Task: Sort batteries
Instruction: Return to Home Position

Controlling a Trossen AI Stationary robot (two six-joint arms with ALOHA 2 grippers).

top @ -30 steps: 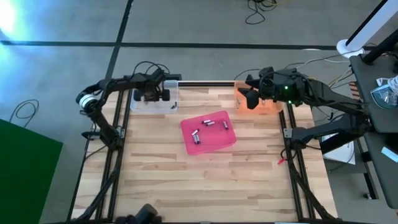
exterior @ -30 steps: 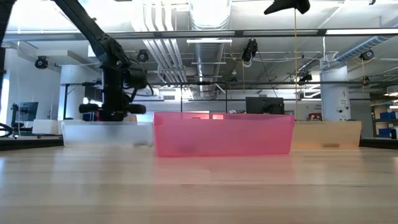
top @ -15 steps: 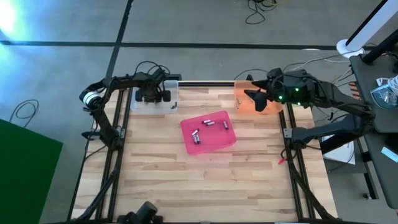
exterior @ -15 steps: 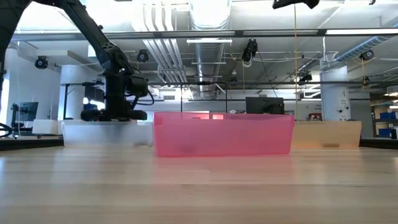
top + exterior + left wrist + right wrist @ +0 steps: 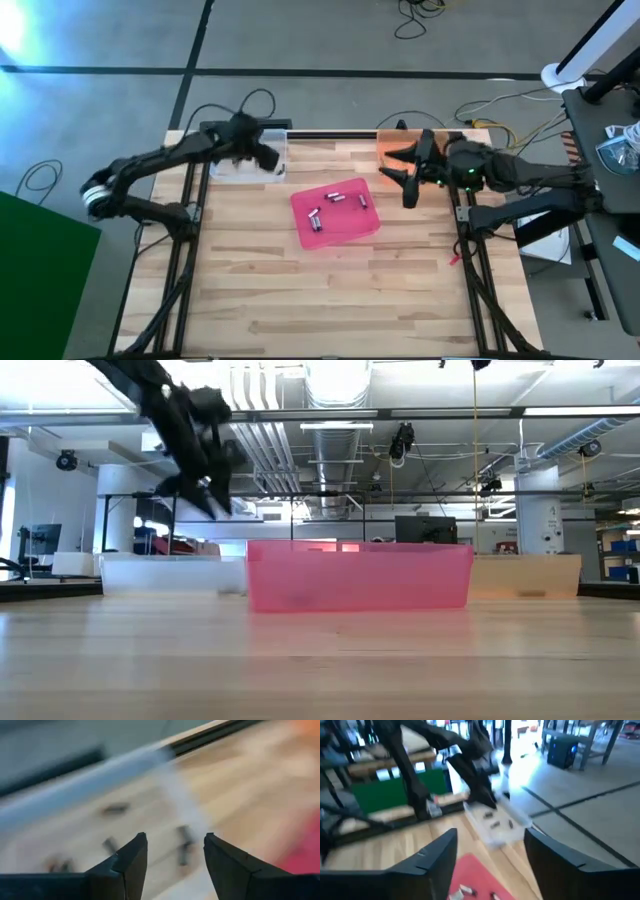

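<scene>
Left tool open and empty over clear tray, right tool open beside orange tray, batteries in pink tray

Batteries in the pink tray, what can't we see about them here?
- Low view: the pink tray's frosted wall hides the batteries inside.
- High view: the batteries are too small to tell long from short.
- Left wrist view: motion blur smears the dark shapes in the clear tray beyond the open left claw.

L pincer raised, pink tray centre
</scene>
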